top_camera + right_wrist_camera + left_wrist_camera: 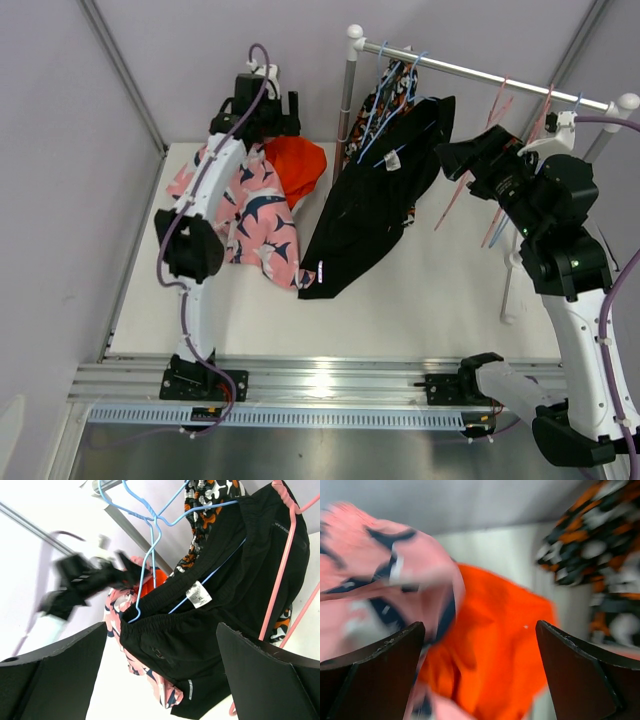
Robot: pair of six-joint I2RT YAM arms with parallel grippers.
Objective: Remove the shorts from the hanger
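Note:
The black shorts (372, 205) hang on a blue hanger (150, 545) from the rack rod (480, 72), their lower end resting on the table. The orange/black/white blotch shorts (392, 92) hang behind them. The pink printed shorts (252, 212) and the orange-red shorts (297, 165) lie on the table at the back left. My left gripper (272, 118) is open and empty just above the orange-red shorts (490, 655). My right gripper (452, 156) is open and empty, right of the black shorts (210, 630) and facing them. The navy shorts are out of view.
Empty pink hangers (497, 115) hang on the rod near my right wrist; one (280, 570) crosses the black shorts. The rack's upright post (349, 100) stands between the two piles. A wall corner post (125, 75) is at the far left.

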